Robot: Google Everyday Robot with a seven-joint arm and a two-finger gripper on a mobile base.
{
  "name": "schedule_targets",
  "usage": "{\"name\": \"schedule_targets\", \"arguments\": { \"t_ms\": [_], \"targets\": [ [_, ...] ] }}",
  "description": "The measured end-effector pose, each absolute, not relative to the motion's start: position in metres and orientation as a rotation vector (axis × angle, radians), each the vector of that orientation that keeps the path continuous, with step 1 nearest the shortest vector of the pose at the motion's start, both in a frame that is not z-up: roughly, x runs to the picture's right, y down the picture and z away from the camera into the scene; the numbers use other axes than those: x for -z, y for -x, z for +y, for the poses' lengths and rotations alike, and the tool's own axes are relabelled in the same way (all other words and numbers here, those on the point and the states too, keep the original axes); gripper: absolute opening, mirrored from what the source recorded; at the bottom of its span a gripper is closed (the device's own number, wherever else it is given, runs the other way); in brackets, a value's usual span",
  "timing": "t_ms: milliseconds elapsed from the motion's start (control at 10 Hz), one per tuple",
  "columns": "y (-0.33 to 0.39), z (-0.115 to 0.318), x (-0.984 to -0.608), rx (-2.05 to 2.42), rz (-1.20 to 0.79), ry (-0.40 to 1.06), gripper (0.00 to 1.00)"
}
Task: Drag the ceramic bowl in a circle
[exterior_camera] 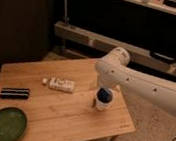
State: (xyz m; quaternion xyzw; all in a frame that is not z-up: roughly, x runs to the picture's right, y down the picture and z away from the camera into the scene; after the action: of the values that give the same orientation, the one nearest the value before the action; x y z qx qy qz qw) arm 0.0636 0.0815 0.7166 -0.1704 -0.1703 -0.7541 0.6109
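The ceramic bowl [5,124] is wide, shallow and glossy green. It sits at the front left corner of the wooden table [64,114]. My white arm [130,79] reaches in from the right and bends down over the right side of the table. My gripper [103,89] is at the arm's lower end, right above a small white cup with blue inside [102,100]. It is far to the right of the bowl and is mostly hidden by the arm.
A white packet [61,85] lies on its side mid-table. A black rectangular item [15,93] lies near the left edge, just behind the bowl. A dark cabinet stands to the left and shelving behind the table.
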Motion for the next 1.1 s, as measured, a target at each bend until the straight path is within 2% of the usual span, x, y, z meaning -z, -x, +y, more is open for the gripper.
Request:
{"name": "schedule_targets", "arguments": {
  "t_ms": [500, 800, 1000, 1100],
  "targets": [
    [0.073, 0.147, -0.675, 2.066, -0.747, 0.294, 0.8],
    [0.156, 0.157, -0.682, 2.159, -0.999, 0.148, 0.8],
    [0.181, 0.157, -0.697, 2.074, -1.221, 0.036, 0.8],
    [0.185, 0.16, -0.702, 2.047, -1.271, 0.021, 0.8]
  ]
}}
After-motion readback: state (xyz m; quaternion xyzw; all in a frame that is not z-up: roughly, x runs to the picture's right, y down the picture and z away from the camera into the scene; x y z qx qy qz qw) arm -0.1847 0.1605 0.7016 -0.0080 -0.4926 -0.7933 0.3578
